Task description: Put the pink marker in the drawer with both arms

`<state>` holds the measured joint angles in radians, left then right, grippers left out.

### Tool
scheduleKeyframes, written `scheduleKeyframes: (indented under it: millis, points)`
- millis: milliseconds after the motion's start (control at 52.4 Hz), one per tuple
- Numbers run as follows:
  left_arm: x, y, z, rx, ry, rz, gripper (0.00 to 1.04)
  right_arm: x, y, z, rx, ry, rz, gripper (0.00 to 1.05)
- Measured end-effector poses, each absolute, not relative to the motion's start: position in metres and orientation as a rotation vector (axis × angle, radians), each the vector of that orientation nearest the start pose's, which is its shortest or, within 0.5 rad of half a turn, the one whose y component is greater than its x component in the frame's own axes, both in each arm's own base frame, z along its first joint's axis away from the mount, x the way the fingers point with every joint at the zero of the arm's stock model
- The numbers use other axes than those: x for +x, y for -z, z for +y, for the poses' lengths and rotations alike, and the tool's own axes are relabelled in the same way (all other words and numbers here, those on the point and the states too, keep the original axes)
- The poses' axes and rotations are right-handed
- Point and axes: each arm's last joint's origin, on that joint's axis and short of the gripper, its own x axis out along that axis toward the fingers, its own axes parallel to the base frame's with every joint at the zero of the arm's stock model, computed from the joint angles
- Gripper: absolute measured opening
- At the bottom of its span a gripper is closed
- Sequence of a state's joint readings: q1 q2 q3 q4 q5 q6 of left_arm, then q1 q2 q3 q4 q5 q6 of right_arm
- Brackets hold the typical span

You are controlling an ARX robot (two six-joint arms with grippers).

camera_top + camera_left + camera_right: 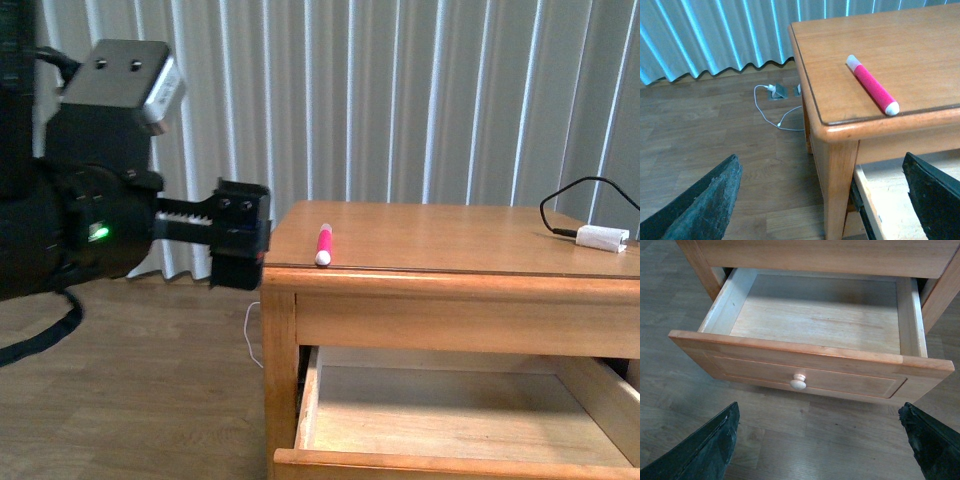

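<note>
The pink marker (323, 244) lies on the cabinet top near its front left corner, white end toward the front edge; it also shows in the left wrist view (873, 91). My left gripper (240, 234) is open and empty, left of the cabinet at top height, apart from the marker. In its own view the left gripper (822, 200) straddles the cabinet's corner post. The drawer (460, 420) is pulled open and empty; it fills the right wrist view (815, 315), knob (798, 383) facing me. My right gripper (820, 440) is open, in front of the drawer over the floor.
A white adapter (603, 238) with black cable lies at the cabinet top's right back. A white cable (771, 107) and floor socket lie on the wooden floor left of the cabinet. Striped curtains hang behind.
</note>
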<state>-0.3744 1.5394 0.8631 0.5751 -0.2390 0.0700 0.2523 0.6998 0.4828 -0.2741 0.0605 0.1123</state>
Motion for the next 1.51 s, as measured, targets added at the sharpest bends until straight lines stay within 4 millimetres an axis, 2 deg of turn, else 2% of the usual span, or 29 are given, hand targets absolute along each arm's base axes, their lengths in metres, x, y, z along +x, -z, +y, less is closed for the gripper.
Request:
scheduleKeyframes:
  millis: [229, 516, 783, 1203, 1509]
  points:
    - [0.380, -0.258, -0.157, 0.042, 0.171, 0.163, 0.98, 0.151, -0.234, 0.037, 0.033, -0.160, 0.496, 0.96]
    - [0.431, -0.250, -0.192, 0.060, 0.168, 0.242, 0.98, 0.151, -0.234, 0.037, 0.033, -0.160, 0.496, 0.96]
    - [0.448, -0.240, -0.206, 0.101, 0.167, 0.290, 0.98, 0.151, -0.234, 0.037, 0.033, -0.160, 0.495, 0.96]
    - [0.454, -0.241, -0.211, 0.125, 0.177, 0.315, 0.98, 0.151, -0.234, 0.037, 0.033, -0.160, 0.496, 0.96]
    - [0.453, -0.241, -0.213, 0.177, 0.167, 0.324, 0.54, 0.151, -0.234, 0.037, 0.033, -0.160, 0.495, 0.96]
